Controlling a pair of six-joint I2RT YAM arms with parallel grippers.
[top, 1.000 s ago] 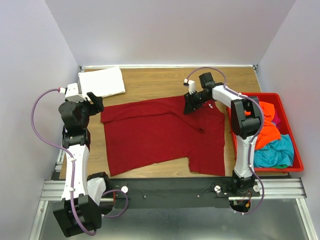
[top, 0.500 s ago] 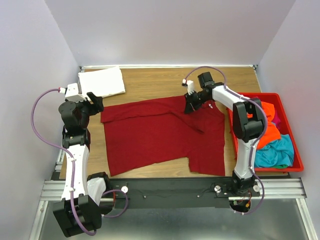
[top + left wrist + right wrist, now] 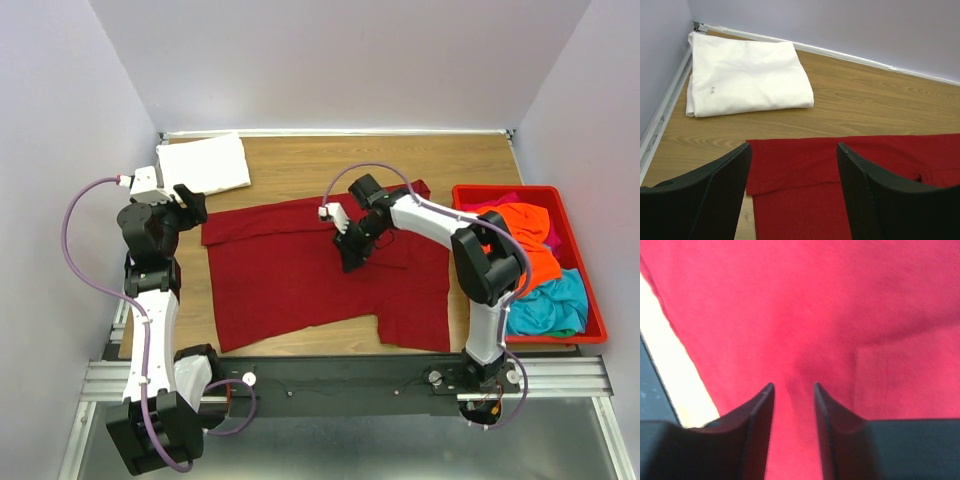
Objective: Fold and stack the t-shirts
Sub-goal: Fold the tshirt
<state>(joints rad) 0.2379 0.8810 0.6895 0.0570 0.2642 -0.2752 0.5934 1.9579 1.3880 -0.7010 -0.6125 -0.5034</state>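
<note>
A dark red t-shirt lies spread on the wooden table; it also fills the right wrist view. My right gripper is over its middle, its jaws partly open and empty. My left gripper is open and empty well above the shirt's far left corner. A folded white t-shirt lies at the far left corner of the table, also in the left wrist view. Orange, teal and magenta shirts lie in the bin.
A rigid red plastic bin stands at the right edge of the table. Purple walls close in the table on three sides. A black rail runs along the near edge.
My right gripper has moved from the shirt's far right part down and left to its middle. The left arm has not moved.
</note>
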